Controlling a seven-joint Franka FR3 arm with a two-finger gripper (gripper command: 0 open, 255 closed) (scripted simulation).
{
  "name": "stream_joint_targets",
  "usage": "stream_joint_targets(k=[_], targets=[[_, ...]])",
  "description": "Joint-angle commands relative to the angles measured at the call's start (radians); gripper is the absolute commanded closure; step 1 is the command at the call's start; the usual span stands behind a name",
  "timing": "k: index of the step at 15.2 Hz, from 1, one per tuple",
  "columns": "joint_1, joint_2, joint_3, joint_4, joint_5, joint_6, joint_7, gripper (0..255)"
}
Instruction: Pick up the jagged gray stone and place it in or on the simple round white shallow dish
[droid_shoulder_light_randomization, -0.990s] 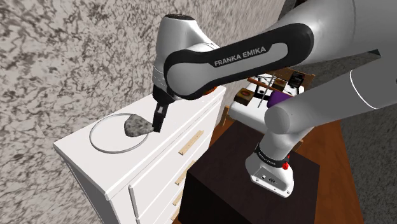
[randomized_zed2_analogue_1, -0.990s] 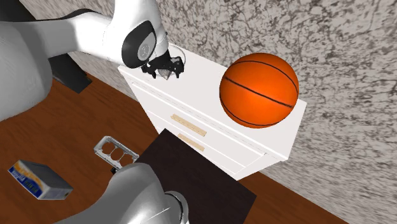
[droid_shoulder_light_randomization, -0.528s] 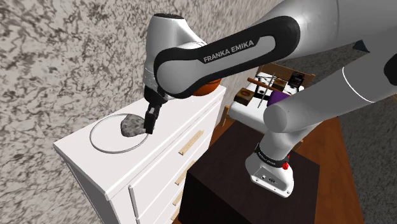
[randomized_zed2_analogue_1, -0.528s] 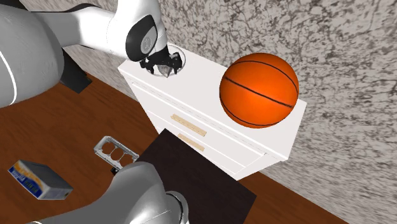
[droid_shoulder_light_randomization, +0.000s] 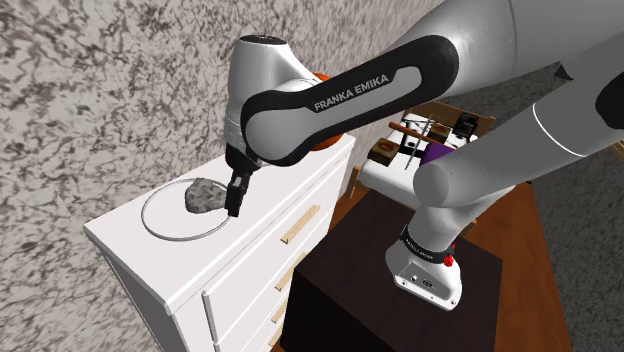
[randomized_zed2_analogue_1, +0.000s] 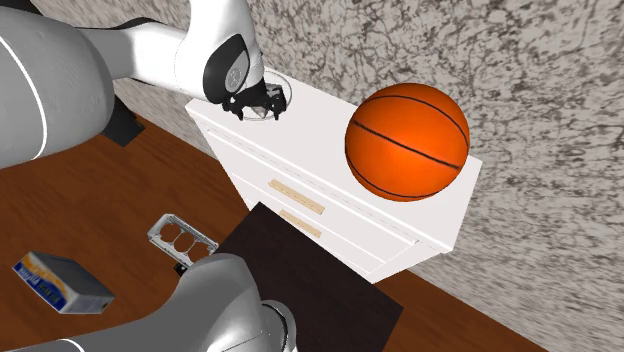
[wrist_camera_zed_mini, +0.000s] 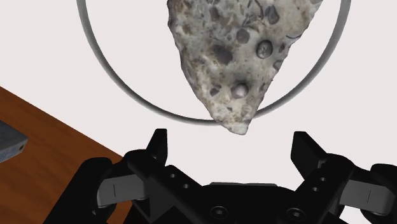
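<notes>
The jagged gray stone (droid_shoulder_light_randomization: 203, 195) lies inside the round white shallow dish (droid_shoulder_light_randomization: 160, 232) on top of the white dresser. My gripper (droid_shoulder_light_randomization: 232, 200) hangs just beside the stone, at the dish's edge nearest the arm. In the wrist view the stone (wrist_camera_zed_mini: 235, 51) rests within the dish's rim (wrist_camera_zed_mini: 95, 51), its pointed end toward my gripper (wrist_camera_zed_mini: 232, 141). The two black fingers stand wide apart and touch nothing, so the gripper is open. In the second exterior view the hand (randomized_zed2_analogue_1: 258, 103) covers most of the stone and dish.
A large orange basketball (randomized_zed2_analogue_1: 407, 142) sits on the far end of the dresser (droid_shoulder_light_randomization: 200, 270). The dark stand (droid_shoulder_light_randomization: 370, 270) is beside the drawers. A cluttered shelf (droid_shoulder_light_randomization: 430, 140) stands behind the arm. A box (randomized_zed2_analogue_1: 62, 282) and a tray (randomized_zed2_analogue_1: 182, 242) lie on the wooden floor.
The gripper and the stone have moved toward the shoulder view's left, further over the dish. The stone now lies in the dish.
</notes>
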Motion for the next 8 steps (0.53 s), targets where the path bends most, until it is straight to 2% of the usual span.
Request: stream_joint_targets(k=[1,2,3,8], targets=[[0.0,0.0,0.0,0.0,0.0,0.0,0.0,0],[0.0,0.0,0.0,0.0,0.0,0.0,0.0,0],[0.0,0.0,0.0,0.0,0.0,0.0,0.0,255],[0.0,0.0,0.0,0.0,0.0,0.0,0.0,255]])
